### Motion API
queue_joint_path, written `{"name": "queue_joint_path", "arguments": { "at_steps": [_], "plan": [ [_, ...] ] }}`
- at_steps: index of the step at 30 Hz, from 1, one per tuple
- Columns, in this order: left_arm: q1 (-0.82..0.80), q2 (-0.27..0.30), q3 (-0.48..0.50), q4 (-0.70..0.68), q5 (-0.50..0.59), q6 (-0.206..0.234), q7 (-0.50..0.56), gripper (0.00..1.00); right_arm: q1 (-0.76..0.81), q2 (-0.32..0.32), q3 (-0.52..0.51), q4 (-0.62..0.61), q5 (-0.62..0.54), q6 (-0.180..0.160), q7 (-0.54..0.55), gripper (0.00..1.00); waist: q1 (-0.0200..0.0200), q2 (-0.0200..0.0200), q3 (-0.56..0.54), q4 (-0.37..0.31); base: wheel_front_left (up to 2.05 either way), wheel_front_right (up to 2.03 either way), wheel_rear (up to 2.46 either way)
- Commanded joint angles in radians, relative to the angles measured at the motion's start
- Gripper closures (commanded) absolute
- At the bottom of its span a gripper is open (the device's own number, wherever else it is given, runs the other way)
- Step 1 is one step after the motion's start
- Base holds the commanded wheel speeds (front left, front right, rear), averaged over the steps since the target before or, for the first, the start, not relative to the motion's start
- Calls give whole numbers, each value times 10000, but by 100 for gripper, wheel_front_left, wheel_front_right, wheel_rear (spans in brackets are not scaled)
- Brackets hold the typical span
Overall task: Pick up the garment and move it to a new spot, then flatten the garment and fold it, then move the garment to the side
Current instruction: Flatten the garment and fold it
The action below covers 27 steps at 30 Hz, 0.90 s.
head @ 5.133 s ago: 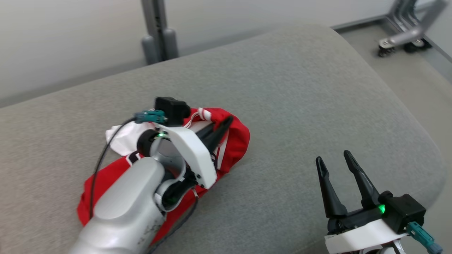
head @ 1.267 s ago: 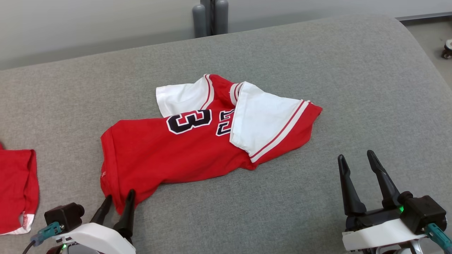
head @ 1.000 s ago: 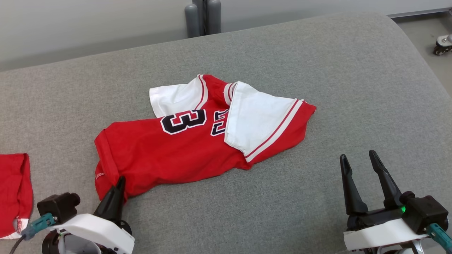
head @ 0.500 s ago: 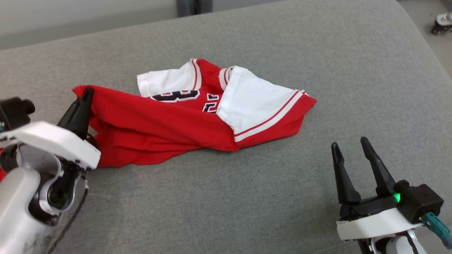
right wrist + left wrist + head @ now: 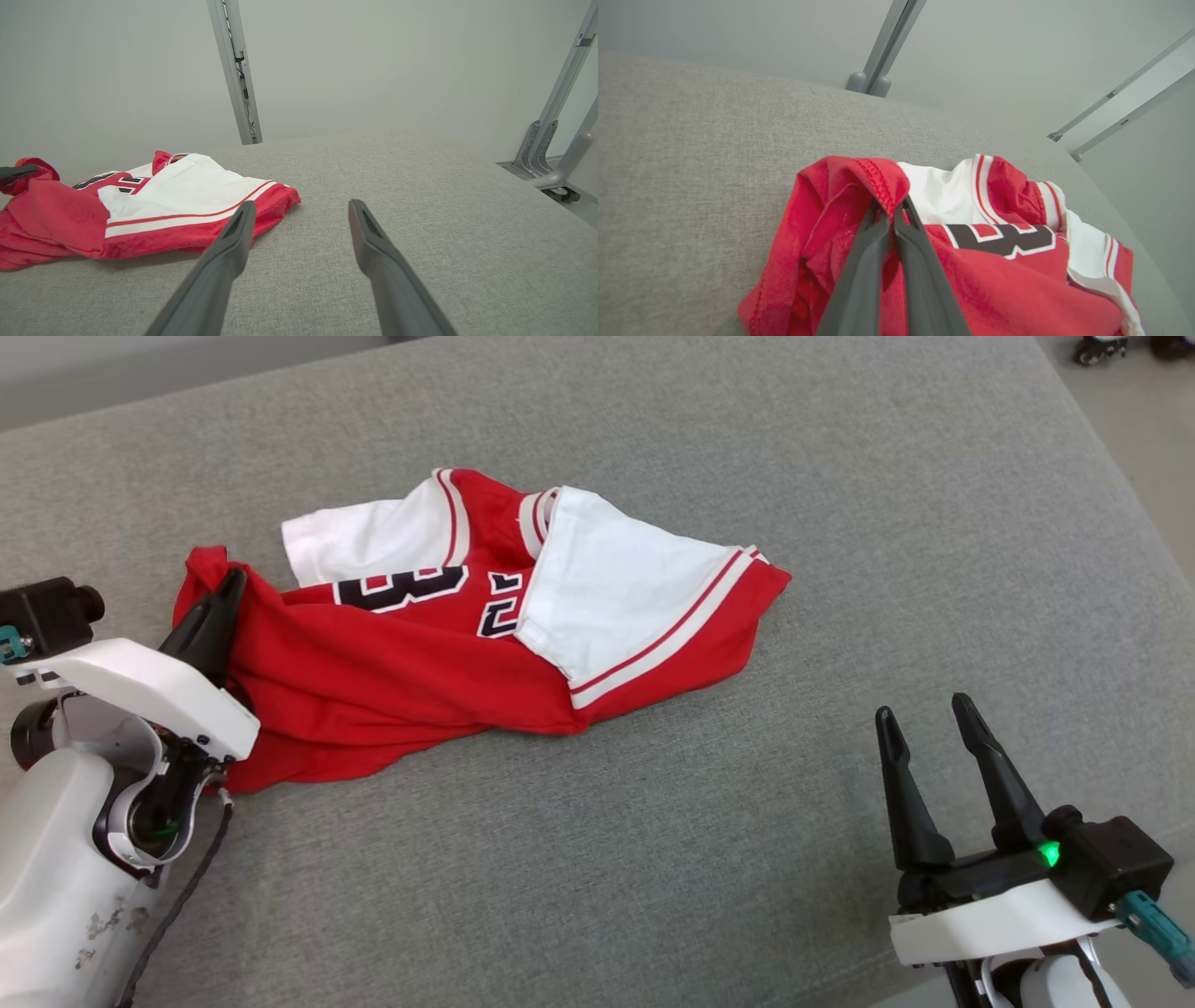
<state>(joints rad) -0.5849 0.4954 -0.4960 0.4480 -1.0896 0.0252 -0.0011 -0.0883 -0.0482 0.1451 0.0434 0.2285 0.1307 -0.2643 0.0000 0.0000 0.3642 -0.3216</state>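
The left gripper (image 5: 231, 582) had its fingers pinched on the garment (image 5: 392, 663), seemingly at its hem. It lay crumpled left of centre on the grey cushion (image 5: 747, 821). The right gripper (image 5: 922, 709), at the near right, had its fingers spread wide and empty.

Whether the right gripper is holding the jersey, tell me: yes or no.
No: the right gripper stands open above the grey cushion, apart from the jersey.

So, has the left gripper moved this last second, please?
Yes. The left gripper, shut on the jersey hem, has moved away from the robot: from the near edge to level with the white sleeve.
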Motion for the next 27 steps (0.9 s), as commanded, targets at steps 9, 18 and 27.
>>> {"name": "queue_joint_path", "arguments": {
  "at_steps": [9, 18, 27],
  "plan": [
    [1632, 494, -2, -3191, 149, 298, -618, 100, 557, -44, -414, 4, -100, 1, 0, 0, 0, 0, -961, 1169, 0, 0, 0],
    [6323, 589, -149, -8004, -496, 2035, -1480, 100, 971, -53, -550, 17, -372, -1, -2, 0, 0, 0, -1478, 2716, 0, 0, 0],
    [8119, 400, -454, -9978, -1067, 1716, -1948, 100, 842, -52, -667, -5, -745, -1, -2, 0, 0, 0, -1404, 3429, 0, 0, 0]
  ]
}}
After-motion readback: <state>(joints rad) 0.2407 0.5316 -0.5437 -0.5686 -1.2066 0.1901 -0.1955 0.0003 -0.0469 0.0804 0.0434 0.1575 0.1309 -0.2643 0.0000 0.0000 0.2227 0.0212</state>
